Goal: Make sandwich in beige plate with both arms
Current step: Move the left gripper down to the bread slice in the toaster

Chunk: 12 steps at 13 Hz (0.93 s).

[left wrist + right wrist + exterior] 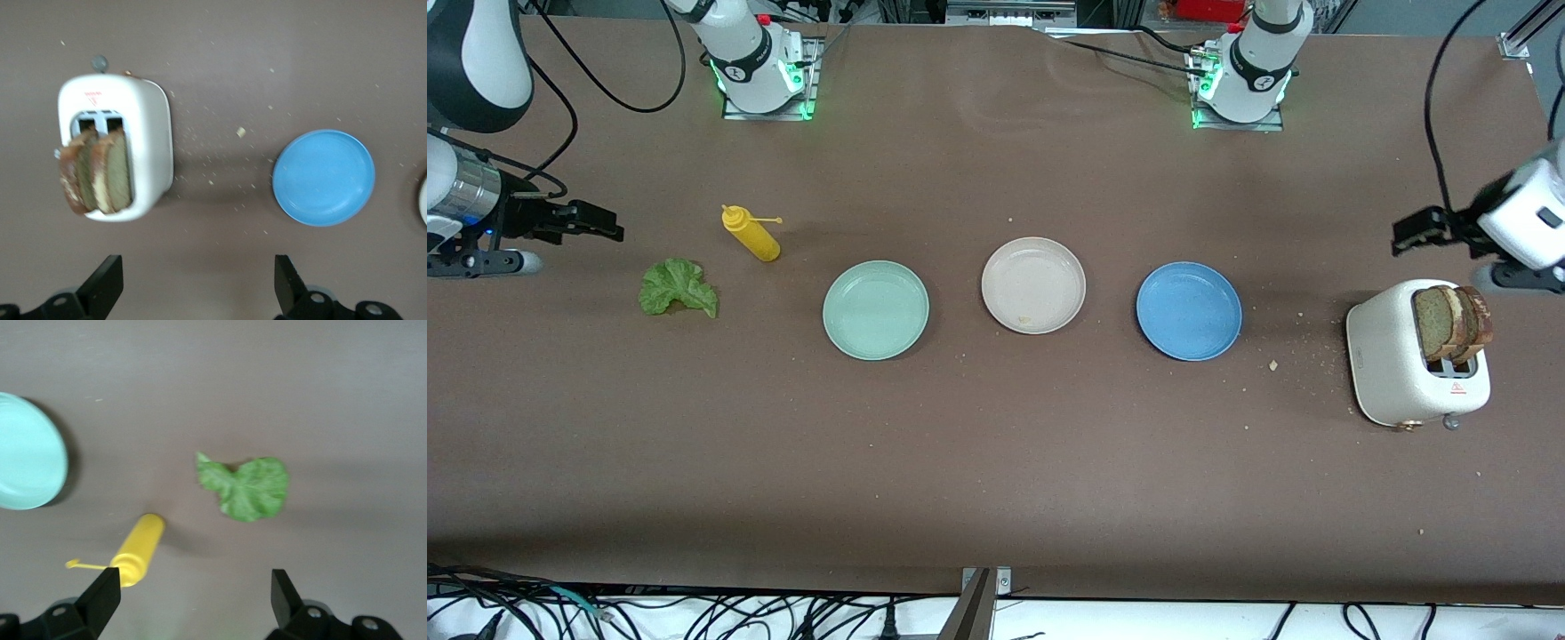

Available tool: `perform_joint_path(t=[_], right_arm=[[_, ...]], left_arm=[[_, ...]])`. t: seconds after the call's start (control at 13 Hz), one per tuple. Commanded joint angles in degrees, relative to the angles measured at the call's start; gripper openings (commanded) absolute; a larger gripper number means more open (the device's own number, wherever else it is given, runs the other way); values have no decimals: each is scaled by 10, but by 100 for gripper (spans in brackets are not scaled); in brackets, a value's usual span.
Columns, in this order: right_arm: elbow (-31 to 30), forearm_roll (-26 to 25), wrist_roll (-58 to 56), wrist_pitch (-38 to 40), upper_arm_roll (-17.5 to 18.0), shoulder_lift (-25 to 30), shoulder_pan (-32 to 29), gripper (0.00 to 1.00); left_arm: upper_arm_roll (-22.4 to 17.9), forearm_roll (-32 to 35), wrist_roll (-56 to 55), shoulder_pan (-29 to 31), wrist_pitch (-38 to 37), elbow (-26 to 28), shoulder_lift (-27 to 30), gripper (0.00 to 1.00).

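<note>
Toaster (1405, 364), lower right of the front view, holds 2 bread slices (1449, 322). Left gripper (1416, 233) hovers just above it in frame, fingers apart, empty. Right gripper (596, 222), upper left, fingers apart, empty, over bare table near lettuce (676, 286) and mustard bottle (751, 234). Beige plate (1033, 284), centre, is bare. Judgement: assembly not yet started; bread and lettuce all remain to be placed.

The toaster (1405, 356) hides the bread slices' (1449, 322) lower halves in its slots.

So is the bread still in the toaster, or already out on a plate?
Still in: both bread slices stand up out of the toaster slots, and the beige plate holds only crumbs.
</note>
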<state>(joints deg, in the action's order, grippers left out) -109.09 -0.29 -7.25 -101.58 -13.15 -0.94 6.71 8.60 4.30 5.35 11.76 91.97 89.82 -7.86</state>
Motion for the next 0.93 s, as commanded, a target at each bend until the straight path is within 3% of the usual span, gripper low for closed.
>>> perform_joint_path(t=[0.0, 0.15, 0.31, 0.54, 0.85], right_arm=[[14, -23, 21, -24, 3, 0, 1, 100], [68, -23, 18, -18, 4, -33, 1, 100], [100, -22, 23, 14, 4, -51, 1, 100], [102, -20, 39, 18, 4, -52, 2, 100], [102, -20, 39, 18, 5, -52, 2, 100]], left_arm=[[5, 15, 46, 47, 58, -1, -38, 100], [5, 14, 52, 60, 93, 11, -58, 100], [5, 14, 52, 66, 153, 65, -54, 100], [5, 15, 79, 88, 232, 131, -47, 100], [6, 12, 83, 108, 271, 185, -37, 100]])
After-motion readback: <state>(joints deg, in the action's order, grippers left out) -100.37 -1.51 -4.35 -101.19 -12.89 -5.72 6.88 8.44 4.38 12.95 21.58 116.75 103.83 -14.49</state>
